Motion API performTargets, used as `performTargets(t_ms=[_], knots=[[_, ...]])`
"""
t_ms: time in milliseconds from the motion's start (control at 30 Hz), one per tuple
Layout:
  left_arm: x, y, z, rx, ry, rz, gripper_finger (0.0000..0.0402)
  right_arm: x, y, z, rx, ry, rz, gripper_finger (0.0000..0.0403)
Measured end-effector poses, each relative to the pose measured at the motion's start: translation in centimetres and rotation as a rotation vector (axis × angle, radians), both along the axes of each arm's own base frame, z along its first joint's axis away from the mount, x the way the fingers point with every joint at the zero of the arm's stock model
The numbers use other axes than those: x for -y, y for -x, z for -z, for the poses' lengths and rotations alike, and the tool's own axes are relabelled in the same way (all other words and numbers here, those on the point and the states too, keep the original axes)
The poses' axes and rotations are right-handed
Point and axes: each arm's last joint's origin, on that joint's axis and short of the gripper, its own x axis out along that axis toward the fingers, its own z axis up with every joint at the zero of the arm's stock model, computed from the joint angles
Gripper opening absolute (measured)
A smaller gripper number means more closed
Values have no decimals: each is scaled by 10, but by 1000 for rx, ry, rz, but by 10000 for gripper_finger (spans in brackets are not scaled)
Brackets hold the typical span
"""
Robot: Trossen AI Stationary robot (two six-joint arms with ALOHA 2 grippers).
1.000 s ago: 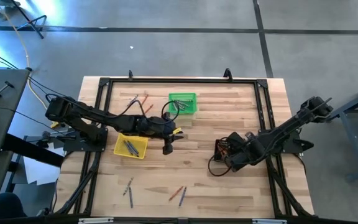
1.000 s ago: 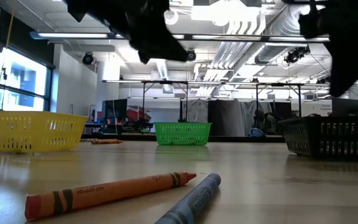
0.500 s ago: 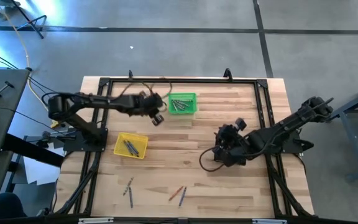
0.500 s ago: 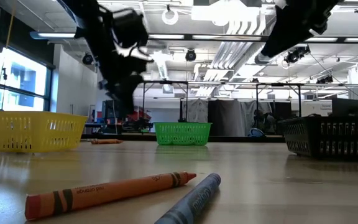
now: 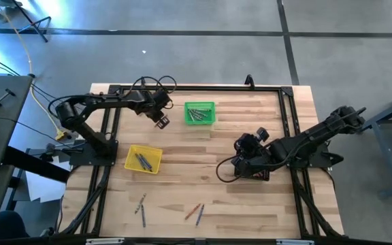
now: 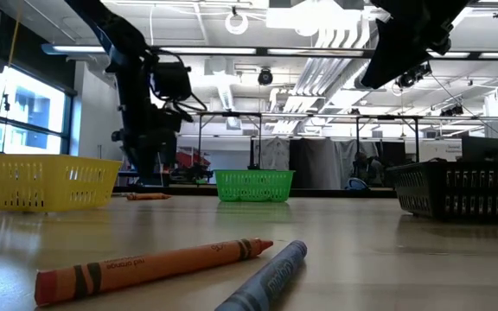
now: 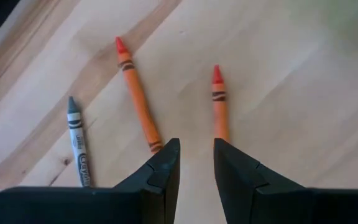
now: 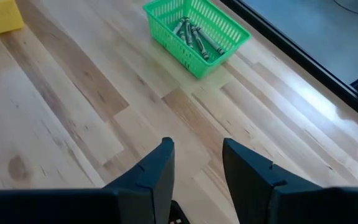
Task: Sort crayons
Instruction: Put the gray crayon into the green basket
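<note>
My left gripper (image 7: 196, 155) stands open, pointing down over the far left of the table (image 5: 162, 120), just left of the green basket (image 5: 200, 113). Below it lie two orange crayons (image 7: 138, 99) (image 7: 219, 102) and a grey crayon (image 7: 78, 140), flat on the wood, with nothing between the fingers. My right gripper (image 8: 197, 155) hangs open and empty above the table's right middle (image 5: 240, 162). The green basket (image 8: 196, 31) holds several crayons. Grey crayons lie in the yellow basket (image 5: 143, 158).
Loose crayons lie near the front edge: an orange one (image 6: 150, 263) and three bluish or grey-brown ones (image 6: 266, 281). A black mesh basket (image 6: 461, 190) stands under the right arm. A dark frame (image 5: 196, 88) runs along the table's edges.
My left gripper has swung from the table's middle toward the far left edge, just left of the green basket, and has tipped down over the crayons there. My right gripper has risen a little and turned at the wrist.
</note>
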Motion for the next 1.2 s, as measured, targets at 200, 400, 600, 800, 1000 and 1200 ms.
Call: performTargets(t_ms=[200, 400, 600, 800, 1000, 1200], knots=[[-12, 3, 14, -74, -31, -37, 85, 0, 0, 0, 5, 11, 4, 128], [-30, 9, 27, -134, -80, -110, 85, 0, 0, -1, 1, 27, -3, 128], [-44, 19, 31, -142, -74, -169, 85, 0, 0, -1, 1, 28, -5, 128], [-51, 27, 31, -146, -76, -207, 85, 0, 0, -1, 1, 28, -6, 128], [-56, 32, 33, -106, 6, -234, 85, 0, 0, -1, -2, 30, -8, 128], [-62, 38, 46, -117, 86, -258, 85, 0, 0, -1, -3, 32, -10, 128]])
